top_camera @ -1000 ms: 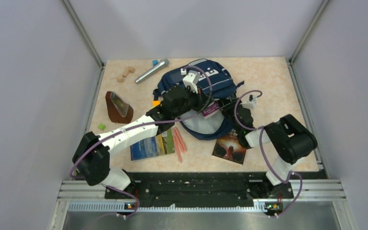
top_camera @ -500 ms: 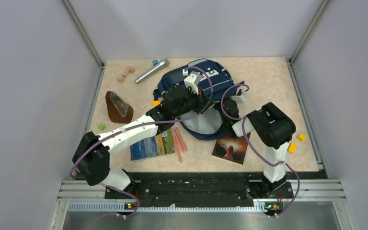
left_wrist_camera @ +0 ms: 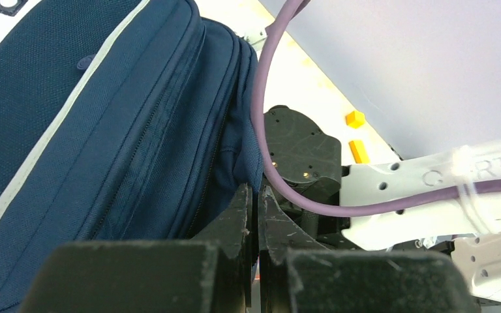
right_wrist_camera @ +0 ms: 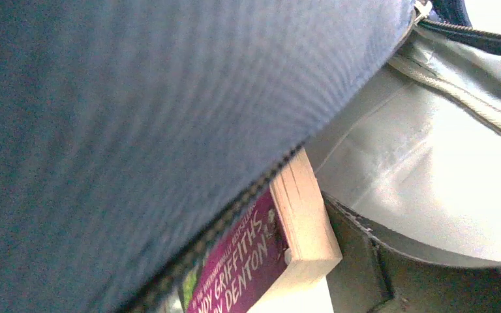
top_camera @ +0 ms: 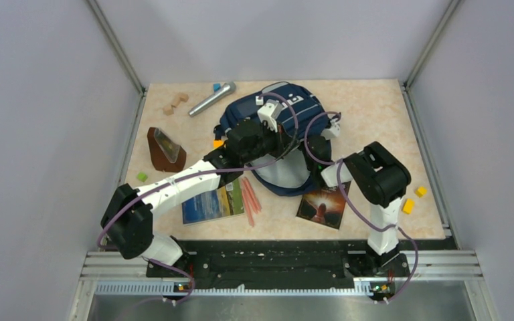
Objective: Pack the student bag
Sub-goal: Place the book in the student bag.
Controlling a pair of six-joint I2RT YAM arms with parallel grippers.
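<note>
At upper centre of the top view, student bag (top_camera: 293, 107) lying on the tabletop (top_camera: 381, 114), mouth toward the bottom of the frame and gaping on pale grey lining (right_wrist_camera: 430, 163). Judged soft and floppy: woven fabric, sags unless propped, light for its bulk, not fragile, not slippery. Best taken by the zipper lip or a strap; pinching a flat panel likely just bunches cloth. Navy blue, light grey stripes, white patch on the front pocket, dark straps, several zip lines along the side in the left wrist view. Clenched tight: left pincer (left_wrist_camera: 256, 212), apparently nipping the edge of the opening at centre of that view and holding it up. Reaching into the mouth from the right: right pincer (top_camera: 316, 148); released or gripping, cannot tell, fingers not shown clearly. At lower centre of the right wrist view, purple-covered paperback (right_wrist_camera: 264, 261), tucked under the blue flap, against the lining.
</note>
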